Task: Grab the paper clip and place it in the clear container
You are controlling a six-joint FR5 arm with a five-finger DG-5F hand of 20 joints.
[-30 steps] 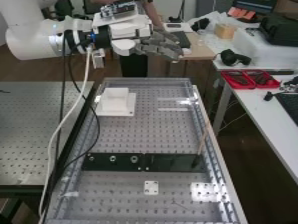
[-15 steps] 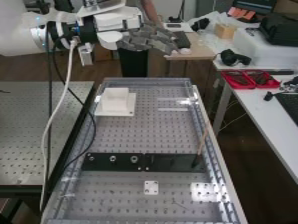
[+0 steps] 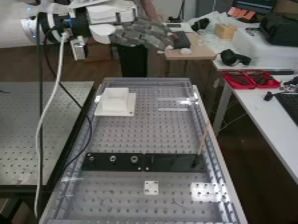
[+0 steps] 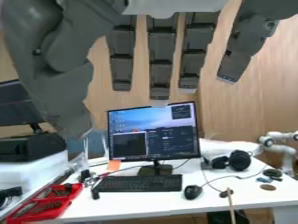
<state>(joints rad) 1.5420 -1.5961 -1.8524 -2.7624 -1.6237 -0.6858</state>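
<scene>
From here the hand (image 3: 143,35) hangs open and empty past the far edge of the bench (image 3: 143,132); what may be the paper clip (image 3: 178,204) lies toward the near edge, likely light, springy, slippery, best pinched across its long sides.

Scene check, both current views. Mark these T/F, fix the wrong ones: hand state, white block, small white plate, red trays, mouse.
1. The hand is clenched into a fist. False: its fingers are extended, spread and holding nothing.
2. The white block stands near the far end of the perforated bench. True.
3. The small white plate lies on top of the black strip. False: it lies on the bench, on the near side of the black strip.
4. The red trays sit on the white side table. True.
5. The mouse rests on the keyboard. False: it lies beside the keyboard.
</scene>
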